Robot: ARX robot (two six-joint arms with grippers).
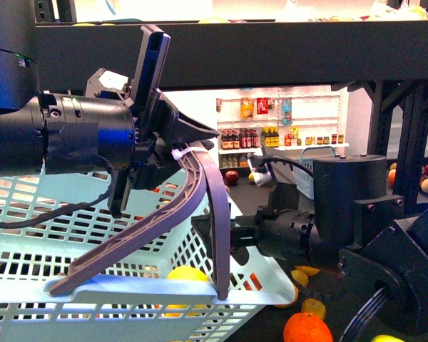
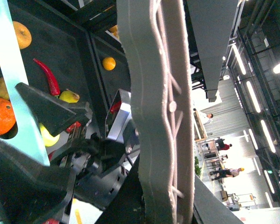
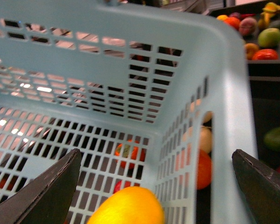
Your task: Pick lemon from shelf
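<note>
yellow lemon [image 3: 126, 207] inside basket [image 3: 224, 93], right wrist view

Left arm [image 1: 71, 135] — glossy black cylindrical housing with a blue sheen; black cable [image 1: 28, 214] loops well behind its fingers. Right arm [image 1: 349, 192]: dark grey cylindrical joint, small screws [image 1: 372, 206], ribbed hose [image 1: 371, 313]. Right gripper [image 3: 156, 153] — fingers [image 3: 46, 191] are matte black wedges.

No readable text, labels or numbers; distant bottle labels too small.

Basket and surroundings.
We note a pale blue slotted basket [image 1: 128, 293], an orange [image 1: 307, 329] near it, bottles [image 1: 251, 138] far behind.
</note>
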